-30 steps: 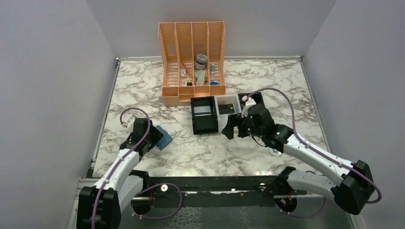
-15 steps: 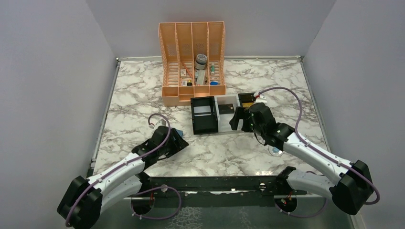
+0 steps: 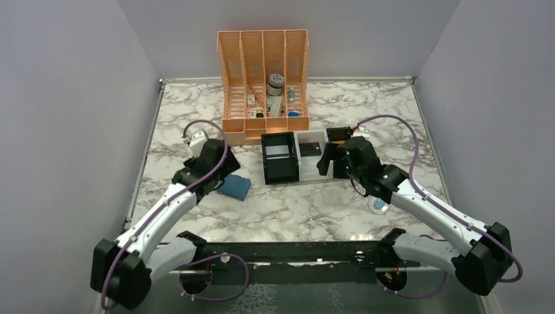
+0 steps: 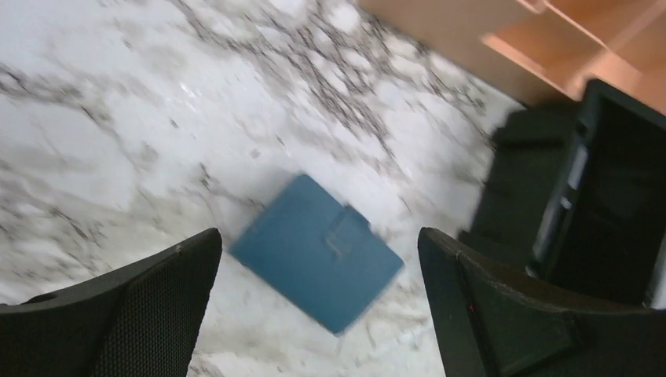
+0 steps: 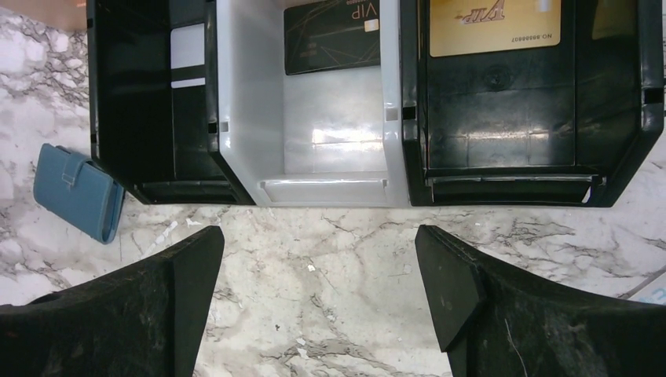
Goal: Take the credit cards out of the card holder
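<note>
**Your left tool (image 4: 318, 236) and right tool (image 5: 318, 234) hang spread**
Card holder (image 4: 318, 253) lies closed beneath the left; tray (image 5: 408, 110) beneath the right.

Two of one build. The left arm (image 3: 159, 219) and right arm (image 3: 435, 210) have white link shells, black joint housings and black bases. A purple cable (image 3: 198, 122) loops off each wrist and runs down the links. On the left gripper (image 4: 318, 232), black wedge fingers (image 4: 149, 310): one fine-meshed, the other with a tiny red mark. On the right gripper (image 5: 318, 229), black matte fingers (image 5: 126, 314), scuffed.
</note>
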Available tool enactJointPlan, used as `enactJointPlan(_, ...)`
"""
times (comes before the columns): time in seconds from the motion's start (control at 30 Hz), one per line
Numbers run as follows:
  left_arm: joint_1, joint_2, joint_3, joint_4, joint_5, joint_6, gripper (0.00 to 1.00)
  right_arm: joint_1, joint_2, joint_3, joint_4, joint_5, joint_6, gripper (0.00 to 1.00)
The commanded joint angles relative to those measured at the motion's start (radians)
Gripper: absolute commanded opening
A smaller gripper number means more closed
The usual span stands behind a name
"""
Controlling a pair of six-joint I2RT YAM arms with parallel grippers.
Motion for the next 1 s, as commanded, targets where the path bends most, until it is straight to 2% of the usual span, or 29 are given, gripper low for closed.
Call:
enactJointPlan(0.0, 0.204, 0.197, 0.076, 0.057, 0.096, 0.278, 0.99, -0.001, 0.010, 0.038, -0.030, 0.019, -0.027, 0.95)
enactJointPlan(0.17, 0.243, 0.410, 0.148, 0.150, 0.277, 0.375, 0.96, -0.001, 0.037, 0.049, -0.024, 0.003, -0.042, 0.95)
enactJointPlan(0.27, 0.243, 0.480, 0.153, 0.201, 0.357, 0.394, 0.92, -0.001, 0.044, 0.039, -0.007, -0.028, -0.050, 0.95)
enactJointPlan(0.4, 0.243, 0.510, 0.123, 0.238, 0.427, 0.398, 0.80, -0.002, 0.050, 0.003, -0.006, 0.007, -0.032, 0.95)
enactJointPlan(0.57, 0.242, 0.470, 0.014, 0.257, 0.446, 0.331, 0.60, -0.017, 0.042, -0.027, -0.033, 0.055, 0.033, 0.95)
enactJointPlan(0.67, 0.223, 0.437, -0.040, 0.270, 0.492, 0.296, 0.52, -0.062, 0.031, -0.043, -0.038, 0.052, 0.052, 0.95)
enactJointPlan(0.83, 0.151, 0.365, -0.109, 0.262, 0.471, 0.205, 0.51, -0.258, -0.012, -0.078, -0.046, -0.083, 0.064, 0.96)
enactJointPlan(0.9, 0.116, 0.335, -0.138, 0.265, 0.454, 0.170, 0.50, -0.292, -0.032, -0.084, -0.073, -0.069, 0.090, 1.00)
enactJointPlan(0.97, 0.066, 0.316, -0.156, 0.265, 0.438, 0.141, 0.50, -0.310, -0.049, -0.085, -0.127, -0.013, 0.150, 0.99)
